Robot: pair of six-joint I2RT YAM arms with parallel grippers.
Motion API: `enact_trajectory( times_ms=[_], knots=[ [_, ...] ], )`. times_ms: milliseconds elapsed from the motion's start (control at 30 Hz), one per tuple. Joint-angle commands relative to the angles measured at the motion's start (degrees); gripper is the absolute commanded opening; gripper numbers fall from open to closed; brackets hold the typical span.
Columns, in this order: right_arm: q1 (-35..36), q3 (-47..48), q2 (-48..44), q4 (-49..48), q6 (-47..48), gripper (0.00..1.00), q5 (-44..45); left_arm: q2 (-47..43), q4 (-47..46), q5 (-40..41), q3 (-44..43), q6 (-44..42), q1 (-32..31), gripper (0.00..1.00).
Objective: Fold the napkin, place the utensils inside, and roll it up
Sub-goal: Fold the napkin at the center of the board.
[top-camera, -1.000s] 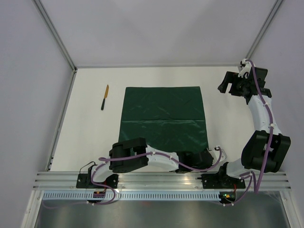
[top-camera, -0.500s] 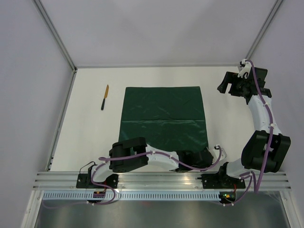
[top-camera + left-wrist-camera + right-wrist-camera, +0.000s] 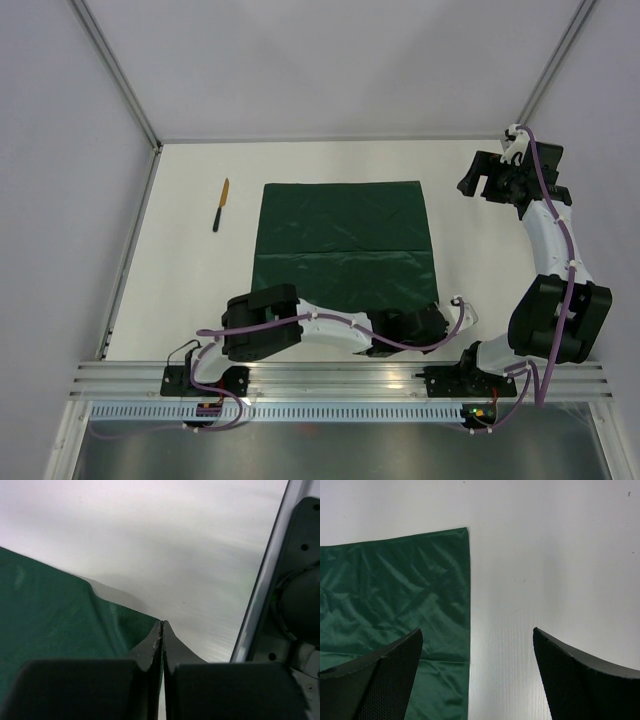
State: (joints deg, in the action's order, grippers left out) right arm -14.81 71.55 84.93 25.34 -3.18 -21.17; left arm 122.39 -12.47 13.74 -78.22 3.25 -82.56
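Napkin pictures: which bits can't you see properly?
Left wrist view: the napkin corner vanishes inside the shut left gripper.
Top view: it covers the same corner; the utensil is too small to name.
Right wrist view: edges and the right gripper cut the napkin off.

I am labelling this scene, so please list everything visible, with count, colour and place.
napkin: one, dark green, spread on the middle of the table.
utensil: one, orange-yellow and dark, on the table left of the napkin, apart from it.
table: one, white, under everything.
rail: one, silver, along the near edge.
left arm: one, white and black, along the napkin's near edge.
right arm: one, white and black, at the right side.
left gripper: one, black, shut on the napkin's near right corner.
right gripper: one, black, open, above the table beside the napkin's far right corner.
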Motion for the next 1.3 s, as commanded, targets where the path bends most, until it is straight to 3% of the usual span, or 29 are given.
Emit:
enact_trajectory(
  times_ms=[0,500,767,1267],
  knots=[
    [-0.2,-0.1,0.1,1.7,-1.2,0.95,0.0,-4.3,-2.6,-2.0,0.2,1.6,0.3,0.02],
    [-0.2,-0.2,0.3,2.3,-0.9,0.95,-0.5,-5.1,-3.0,-6.3,1.8,3.9,3.4,0.02],
    [-0.2,-0.2,0.9,2.2,-0.8,0.95,-0.5,-3.1,-3.5,-6.5,1.3,2.8,2.6,0.31],
    [-0.2,-0.5,1.3,2.3,-0.5,0.95,-0.9,2.9,-3.0,-5.2,-3.3,0.9,0.3,0.47]
  ],
)
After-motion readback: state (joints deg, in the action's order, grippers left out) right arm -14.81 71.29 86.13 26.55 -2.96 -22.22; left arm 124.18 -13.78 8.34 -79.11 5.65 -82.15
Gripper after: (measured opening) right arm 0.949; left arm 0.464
